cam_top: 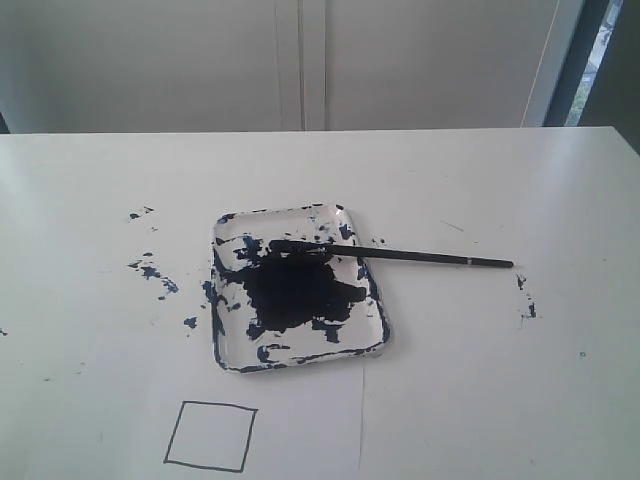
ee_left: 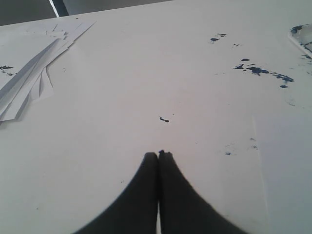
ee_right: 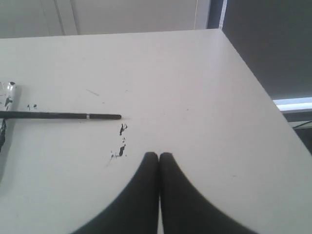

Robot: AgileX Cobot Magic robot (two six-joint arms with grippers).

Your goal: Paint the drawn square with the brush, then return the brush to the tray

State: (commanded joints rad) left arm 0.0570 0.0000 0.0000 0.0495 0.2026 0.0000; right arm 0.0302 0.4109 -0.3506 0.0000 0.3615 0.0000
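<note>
Both fingers of the left gripper (ee_left: 159, 154) meet, empty, held over the table (ee_left: 122, 97); the tray (ee_left: 303, 39) corner sits well off. Right wrist view: the right gripper (ee_right: 159, 155) is likewise closed and empty, the brush (ee_right: 58, 115) lying apart ahead of it. Exterior view: the brush (cam_top: 400, 256) rests across the tray (cam_top: 385, 325), the drawn square (cam_top: 210, 436) blank nearby.

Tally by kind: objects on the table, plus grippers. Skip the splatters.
Brush: 1
Tray: 1
Drawn square: 1
Paper stack: 1
Grippers: 2 (left gripper, right gripper)
Total: 6
</note>
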